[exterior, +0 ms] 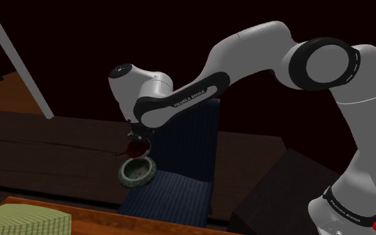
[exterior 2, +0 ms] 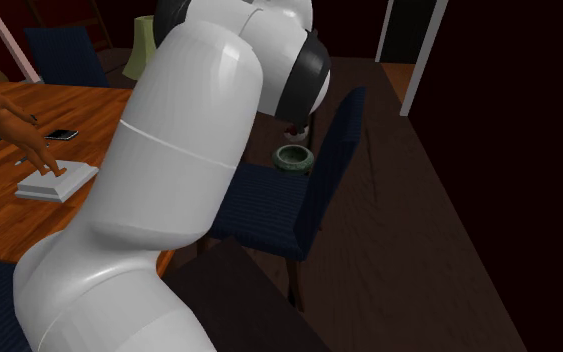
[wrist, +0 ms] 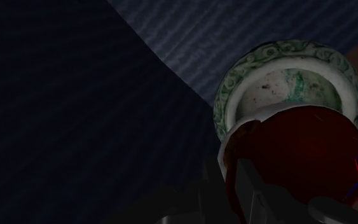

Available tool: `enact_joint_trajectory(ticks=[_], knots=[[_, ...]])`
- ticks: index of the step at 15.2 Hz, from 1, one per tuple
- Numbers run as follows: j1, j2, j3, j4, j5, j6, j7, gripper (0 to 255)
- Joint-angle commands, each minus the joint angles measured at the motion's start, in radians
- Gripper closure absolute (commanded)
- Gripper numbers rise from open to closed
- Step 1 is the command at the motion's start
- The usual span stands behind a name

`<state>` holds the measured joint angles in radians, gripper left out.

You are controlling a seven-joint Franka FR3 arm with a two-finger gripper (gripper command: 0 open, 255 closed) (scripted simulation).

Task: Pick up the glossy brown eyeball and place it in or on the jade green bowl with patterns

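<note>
Gripper [exterior: 137, 141]: clamped on glossy dark red-brown eyeball [wrist: 298, 159]
Bowl [exterior: 137, 171]: green-patterned, pale inside, upright, directly beneath eyeball
Chair [exterior: 193, 133]: navy, just beside bowl

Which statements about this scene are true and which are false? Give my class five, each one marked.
1. The gripper is shut on the dark red-brown eyeball. True.
2. The eyeball lies inside the bowl. False: the gripper holds it just above the bowl.
3. The bowl's rim bears a green pattern. True.
4. The chair is upholstered in red. False: it is dark blue.
5. In the second exterior view, a brown figure stands on a wooden table. True.
</note>
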<state>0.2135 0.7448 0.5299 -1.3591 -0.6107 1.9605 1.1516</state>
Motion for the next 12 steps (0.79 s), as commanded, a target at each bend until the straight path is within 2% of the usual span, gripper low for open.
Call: enact_joint_trajectory(ticks=[1,12], knots=[[0.002,0.013,-0.005,-0.005,-0.007,0.017,0.007,255],[0.014,0.086,-0.035,-0.029,-0.047,0.106,0.044,255]])
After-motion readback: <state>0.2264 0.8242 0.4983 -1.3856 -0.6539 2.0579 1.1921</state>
